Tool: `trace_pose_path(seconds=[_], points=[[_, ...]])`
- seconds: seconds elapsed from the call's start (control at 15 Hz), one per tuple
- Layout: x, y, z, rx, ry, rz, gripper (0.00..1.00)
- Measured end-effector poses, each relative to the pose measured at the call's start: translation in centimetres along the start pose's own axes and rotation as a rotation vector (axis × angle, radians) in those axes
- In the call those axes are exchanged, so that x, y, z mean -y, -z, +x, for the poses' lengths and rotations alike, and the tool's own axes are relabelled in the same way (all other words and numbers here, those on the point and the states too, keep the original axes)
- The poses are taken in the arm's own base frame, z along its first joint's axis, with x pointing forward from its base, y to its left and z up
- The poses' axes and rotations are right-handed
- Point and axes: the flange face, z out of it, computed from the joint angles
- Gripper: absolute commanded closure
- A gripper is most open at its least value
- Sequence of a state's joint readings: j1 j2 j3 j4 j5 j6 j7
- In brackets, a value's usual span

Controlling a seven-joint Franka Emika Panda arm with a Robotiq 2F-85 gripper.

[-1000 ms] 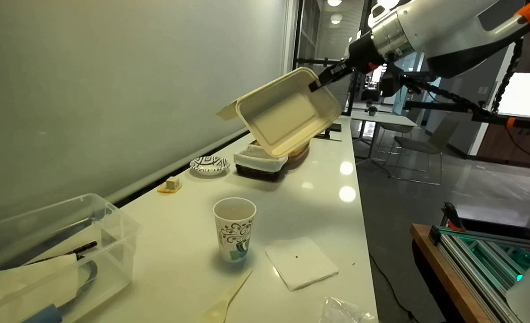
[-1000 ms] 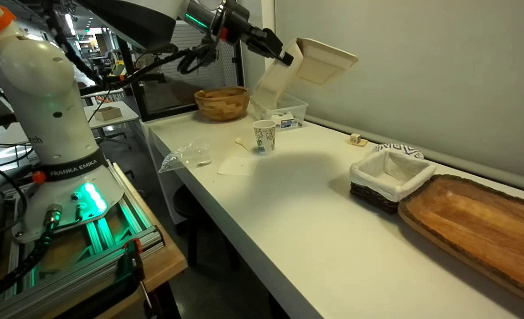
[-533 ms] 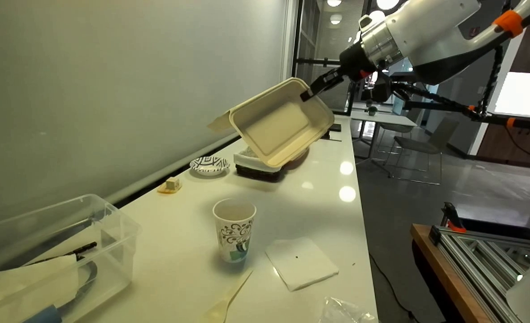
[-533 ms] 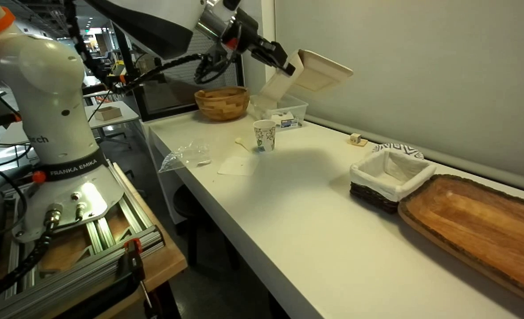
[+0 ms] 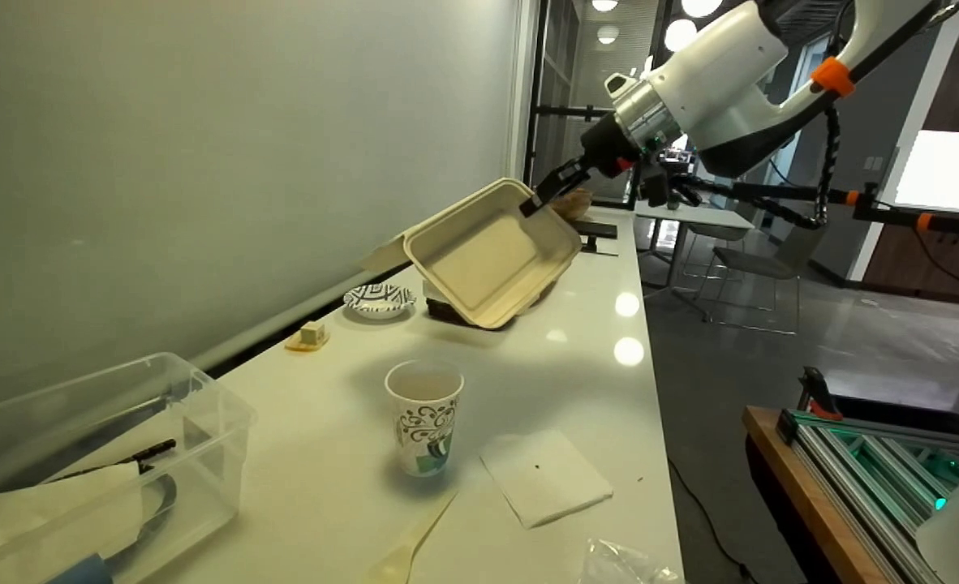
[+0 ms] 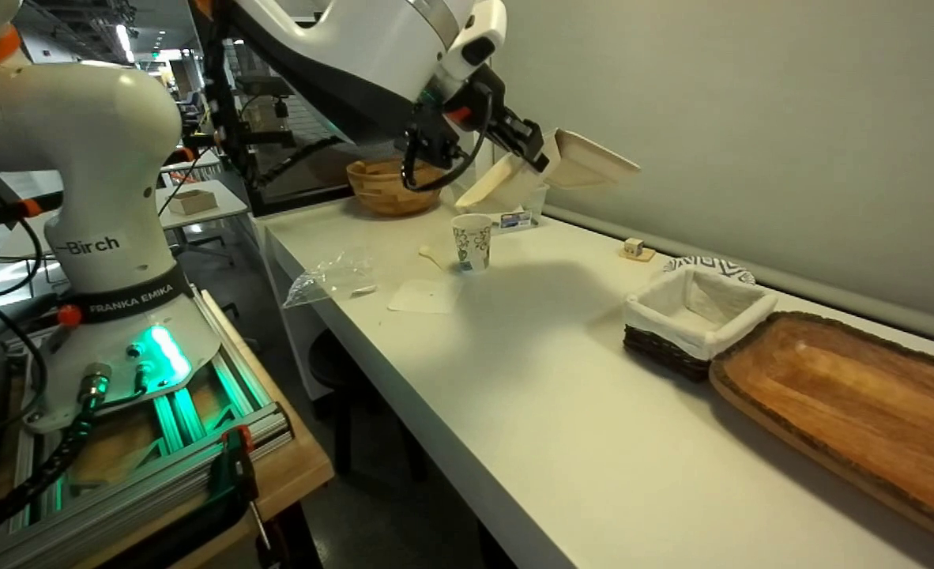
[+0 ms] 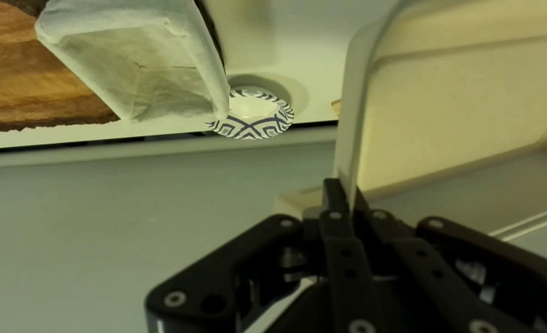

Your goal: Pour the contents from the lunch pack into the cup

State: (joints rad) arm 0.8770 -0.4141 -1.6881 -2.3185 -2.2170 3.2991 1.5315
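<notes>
The lunch pack [image 5: 492,251], a beige clamshell box, hangs open and tilted above the table, beyond the cup in this exterior view. It also shows in an exterior view [image 6: 506,186] and in the wrist view [image 7: 454,106]. My gripper [image 5: 531,204] is shut on its rim; the wrist view shows the rim between the fingertips of the gripper [image 7: 347,196]. The white printed cup [image 5: 425,422] stands upright on the table, apart from the pack and lower; it also shows in an exterior view [image 6: 472,243]. The contents do not show; the visible inside of the pack looks bare. The cup's inside bottom is hidden.
Near the cup are a napkin [image 5: 546,483] with a dark speck, a spoon [image 5: 402,551], a plastic bag [image 6: 333,278] and a clear bin [image 5: 228,454]. A patterned bowl [image 5: 379,300], cloth-lined basket [image 6: 660,320], wooden tray [image 6: 862,403] and wooden bowl [image 6: 396,190] stand along the table. A wall borders it.
My gripper has moved down with the lunch pack still in its hold, leftward in one exterior view and slightly rightward in another. The pack stays tilted. The cup has not moved.
</notes>
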Motion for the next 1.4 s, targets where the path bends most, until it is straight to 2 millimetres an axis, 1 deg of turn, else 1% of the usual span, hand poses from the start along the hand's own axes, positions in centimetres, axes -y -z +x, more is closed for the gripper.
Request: trace_pose_path(seconds=[0.33,0.67,0.87,1.07,1.33,1.4], points=[[-1.8,-4.8,-2.4,0.081,-0.015,0.006,0.99],[-4.3,-10.2,-4.7,0.154,-0.040,-0.013,0.99],[-5.5,-12.6,-6.1,0.200,-0.067,-0.019,0.99],[-4.6,-14.1,-7.5,0.220,-0.085,0.021,0.99],[-3.6,-15.2,-9.5,0.247,-0.097,0.062,0.99],[-3.5,-15.3,-9.7,0.250,-0.098,0.068,0.72]])
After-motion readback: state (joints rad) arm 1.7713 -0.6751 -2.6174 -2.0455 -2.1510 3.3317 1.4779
